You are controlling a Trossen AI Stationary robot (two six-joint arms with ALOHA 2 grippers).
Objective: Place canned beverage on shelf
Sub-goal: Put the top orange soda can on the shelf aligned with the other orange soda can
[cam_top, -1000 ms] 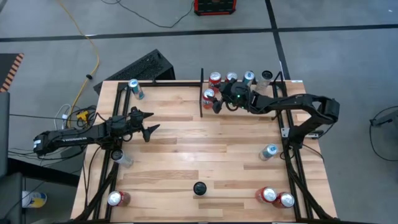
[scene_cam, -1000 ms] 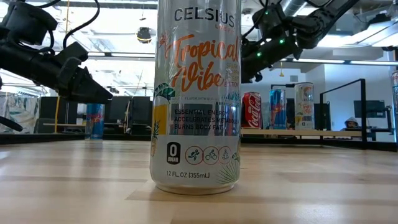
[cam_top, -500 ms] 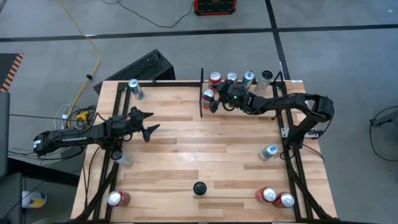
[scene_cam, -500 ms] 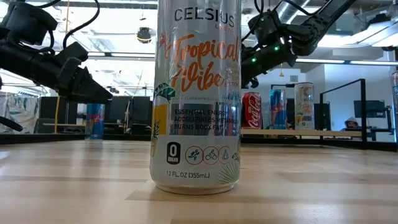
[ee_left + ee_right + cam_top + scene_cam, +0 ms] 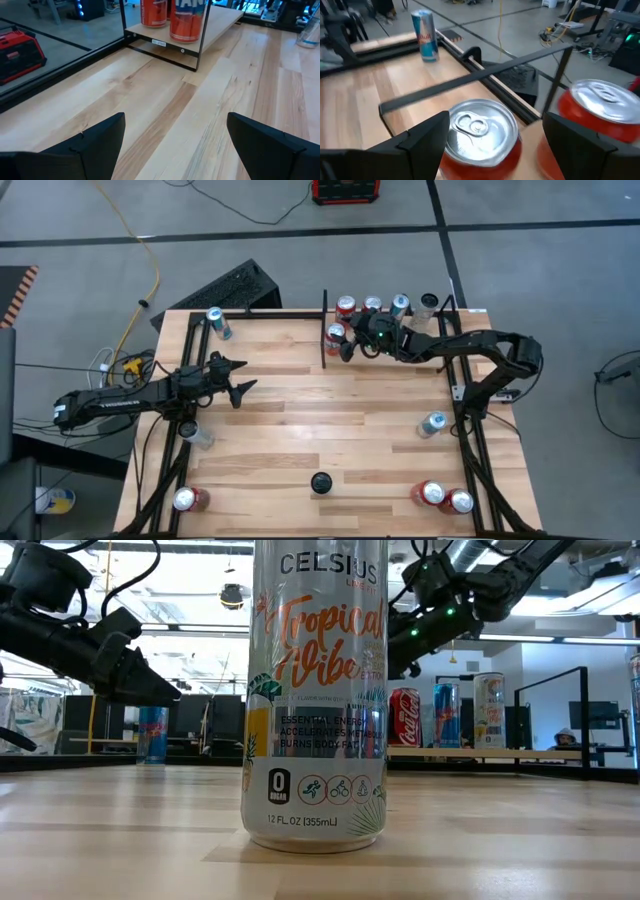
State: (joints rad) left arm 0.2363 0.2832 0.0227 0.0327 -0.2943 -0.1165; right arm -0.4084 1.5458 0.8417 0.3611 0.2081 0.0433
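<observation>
Right wrist view showed the right gripper (image 5: 492, 137) spread wide, empty, directly above a red can (image 5: 481, 137) on the shelf (image 5: 385, 365). Placement looked finished; retreating comes next.

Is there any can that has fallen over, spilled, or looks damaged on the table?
Nothing stands out. The cans in the shelf and around the table all seem upright, with no spill showing. The right gripper hangs open over a red can there.
</observation>
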